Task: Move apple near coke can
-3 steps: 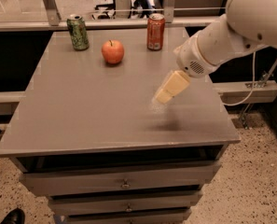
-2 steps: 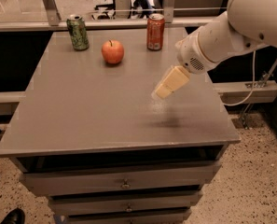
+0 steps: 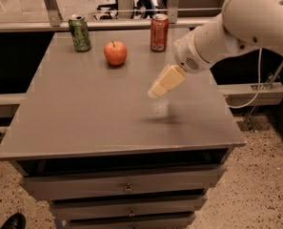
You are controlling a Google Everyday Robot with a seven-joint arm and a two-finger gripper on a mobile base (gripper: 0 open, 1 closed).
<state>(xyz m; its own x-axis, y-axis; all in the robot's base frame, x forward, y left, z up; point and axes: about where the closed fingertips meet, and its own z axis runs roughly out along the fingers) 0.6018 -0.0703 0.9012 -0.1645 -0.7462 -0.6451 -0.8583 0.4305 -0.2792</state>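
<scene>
In the one camera view, the grey cabinet top [image 3: 84, 113] is seen from the front and above. The apple [image 3: 115, 53] is found towards the back, stem up, between the green can [image 3: 79, 33] on the picture's left and the coke can [image 3: 159, 32] on its right. It is set a little forward of both and touches neither, with a gap of bare top left between it and the coke can. Both cans are seen upright near the far edge. The gripper [image 3: 156, 90] is held in the air over the right-centre of the top, angled down and leftwards from the white arm [image 3: 227, 32] that enters from the upper right. It is kept well apart from the apple, and a faint shadow is cast under it. Whether the claw is wide or narrow cannot be told from this angle. Drawers [image 3: 126, 187] are seen below the top
</scene>
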